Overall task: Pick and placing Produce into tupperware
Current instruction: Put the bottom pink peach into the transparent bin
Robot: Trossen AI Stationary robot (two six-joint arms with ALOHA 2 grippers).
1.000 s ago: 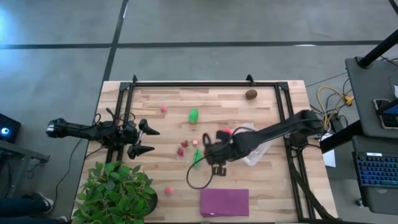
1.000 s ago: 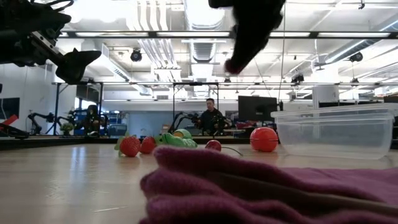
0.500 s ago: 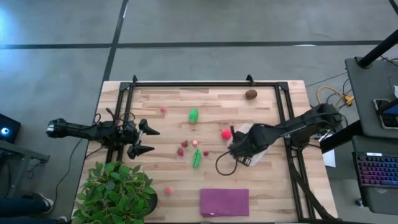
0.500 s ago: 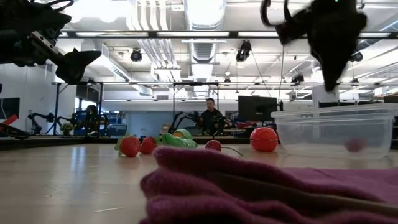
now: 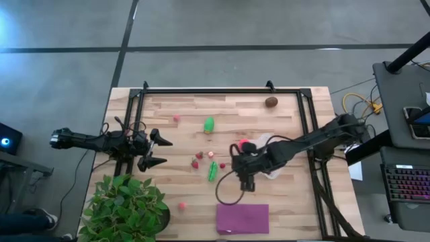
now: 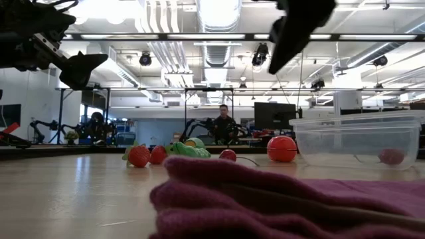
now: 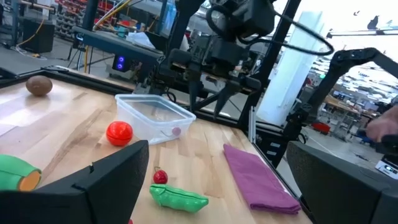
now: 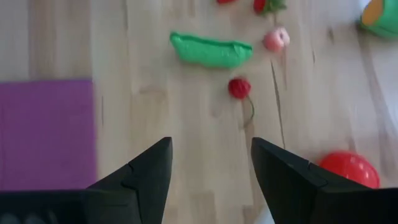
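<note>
our right gripper [image 8: 208, 177] hangs open and empty over mid-table, just beside the tupperware [image 5: 272, 158] toward the right edge. we should descend squarely over the stemmed red berry [image 8: 239, 88], fingers straddling it. our left gripper [image 5: 156, 150] waits open near the left edge.

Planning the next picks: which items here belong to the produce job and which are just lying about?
Job:
tupperware, one small pink piece already inside
red ball
brown oval
green pod
green piece
cherry
right gripper, open, empty

Lying about:
purple cloth
potted plant
</note>
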